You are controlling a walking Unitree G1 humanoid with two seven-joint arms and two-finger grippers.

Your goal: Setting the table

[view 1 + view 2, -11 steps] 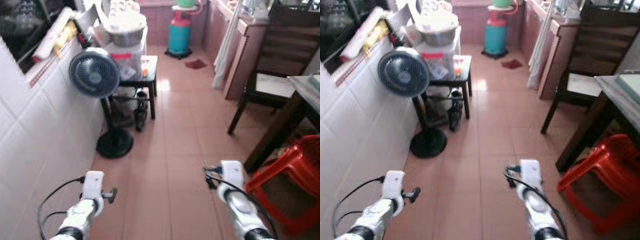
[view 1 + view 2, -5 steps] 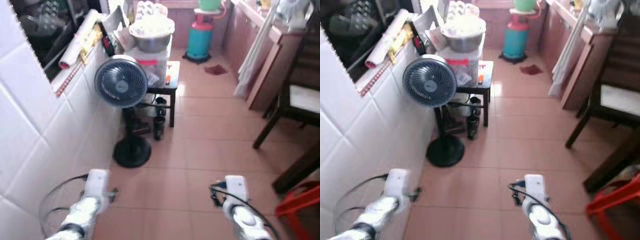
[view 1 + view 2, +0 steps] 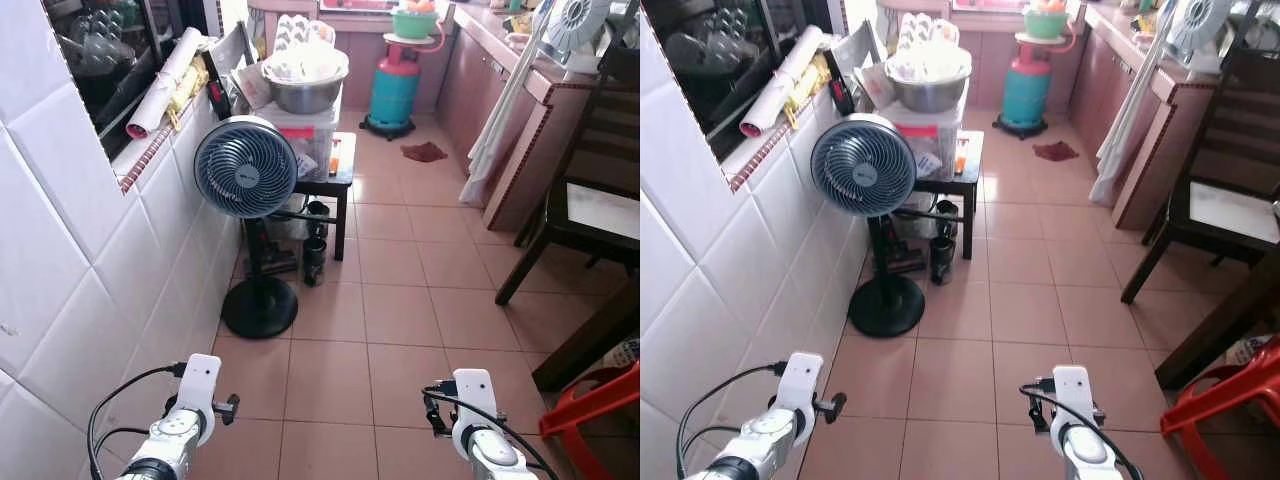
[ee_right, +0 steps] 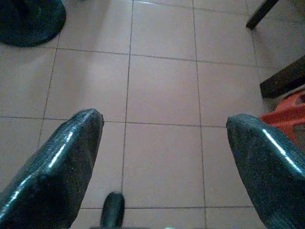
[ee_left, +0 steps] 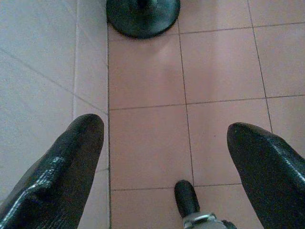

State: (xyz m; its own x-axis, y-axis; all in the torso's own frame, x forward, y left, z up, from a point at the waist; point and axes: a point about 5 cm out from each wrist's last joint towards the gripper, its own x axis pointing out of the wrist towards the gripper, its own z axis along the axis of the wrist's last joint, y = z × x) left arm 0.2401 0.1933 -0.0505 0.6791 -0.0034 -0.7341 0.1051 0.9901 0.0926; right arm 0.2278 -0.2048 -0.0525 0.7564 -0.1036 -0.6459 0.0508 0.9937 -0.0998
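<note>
A dark wooden dining table [image 3: 600,335] shows only as one corner and a leg, far to the right of a standing fan [image 3: 245,168] that serves as the landmark here; no dishes or cutlery can be made out on it. A red plastic stool [image 3: 598,410] sits just in front of that table leg, and a dark wooden chair [image 3: 585,215] stands beyond it. Both silver arms reach forward low over the pink tiled floor [image 3: 400,310], on the near side of the fan's round black base. The left pincer [image 5: 167,157] is spread wide and holds nothing, next to the white tiled wall [image 3: 90,290]. The right pincer [image 4: 164,152] is likewise spread wide and holds nothing. Directly behind the fan, a small black side table [image 3: 338,172] carries a plastic box topped by a metal bowl [image 3: 304,92]. Farther back stands a teal gas cylinder [image 3: 393,88].
</note>
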